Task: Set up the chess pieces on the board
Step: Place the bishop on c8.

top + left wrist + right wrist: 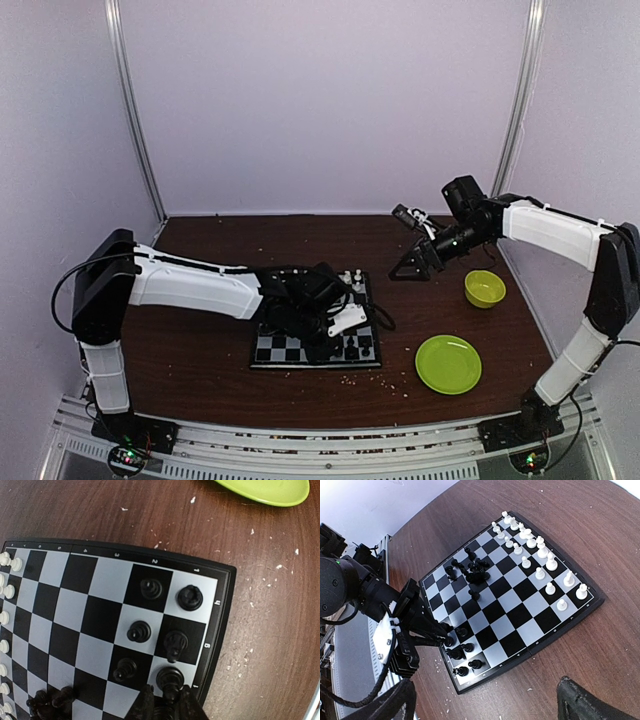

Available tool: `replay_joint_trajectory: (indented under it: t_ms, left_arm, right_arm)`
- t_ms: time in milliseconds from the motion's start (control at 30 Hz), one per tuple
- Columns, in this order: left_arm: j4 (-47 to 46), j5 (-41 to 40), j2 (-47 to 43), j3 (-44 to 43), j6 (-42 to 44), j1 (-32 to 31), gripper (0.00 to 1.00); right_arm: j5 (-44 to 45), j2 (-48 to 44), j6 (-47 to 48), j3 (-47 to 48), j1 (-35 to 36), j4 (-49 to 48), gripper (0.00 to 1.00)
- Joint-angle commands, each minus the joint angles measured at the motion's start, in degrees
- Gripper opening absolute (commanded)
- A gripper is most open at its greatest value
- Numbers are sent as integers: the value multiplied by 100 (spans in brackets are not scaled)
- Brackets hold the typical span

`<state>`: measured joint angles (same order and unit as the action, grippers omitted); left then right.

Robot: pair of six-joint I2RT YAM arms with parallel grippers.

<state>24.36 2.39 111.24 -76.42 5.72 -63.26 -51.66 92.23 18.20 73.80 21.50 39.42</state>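
Right, the left claw [169, 702] hangs low over the board's [515, 620] 5 o'clock corner. That is black's home side, and it faces the white pieces [540, 560] lined along the 12 o'clock edge. Its fingers stand narrowly parted either side of an upright black piece [170, 680]; pinching or merely flanking, I cannot tell. Out at 2 o'clock the right claw [412, 265] hovers above the table, spread wide and empty, probably just keeping clear.
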Motion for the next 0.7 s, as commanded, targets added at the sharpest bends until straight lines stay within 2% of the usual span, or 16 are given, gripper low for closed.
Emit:
replay_joint_trajectory:
  t_ms: [0, 433, 667]
  left_arm:
    - [7, -79, 35, -153, 23, 16, 20]
    - [267, -175, -373, -214, 54, 16, 22]
    - [39, 14, -1016, -270, -147, 16, 26]
  right_arm:
    - [-91, 60, 96, 179, -6, 81, 98]
    - [-79, 78, 122, 205, -10, 114, 98]
    - [-46, 50, 123, 205, -6, 131, 99]
